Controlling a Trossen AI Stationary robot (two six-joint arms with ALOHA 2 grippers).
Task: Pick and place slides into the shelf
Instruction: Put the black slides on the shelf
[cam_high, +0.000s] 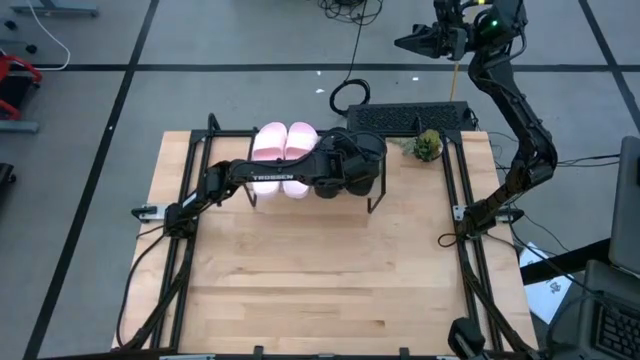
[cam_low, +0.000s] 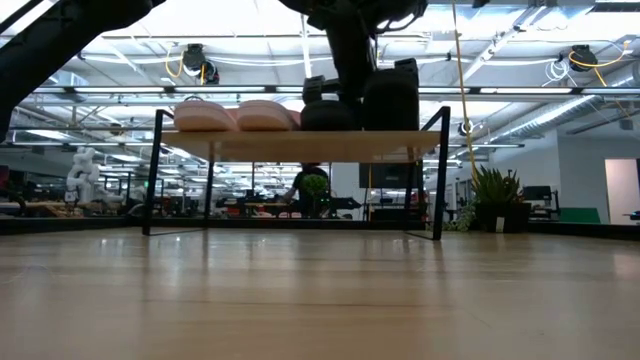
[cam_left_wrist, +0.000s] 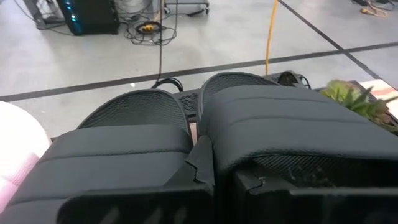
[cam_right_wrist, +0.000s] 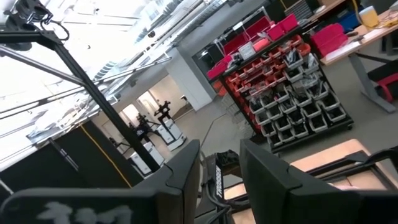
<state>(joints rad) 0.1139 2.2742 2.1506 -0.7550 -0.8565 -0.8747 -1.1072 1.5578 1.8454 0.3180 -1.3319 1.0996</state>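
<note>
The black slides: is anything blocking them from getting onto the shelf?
Nothing visible. The black slides already sit on the shelf beside the pink slides, with the left gripper over them.

shelf (cam_low: 300, 145) carries slides (cam_low: 235, 116).

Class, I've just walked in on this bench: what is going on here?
The left claw is shut over the black slides on top of the shelf, beside the pink slides already there. All four slides sit on the shelf. The right claw is raised beyond the table, holding nothing.
</note>
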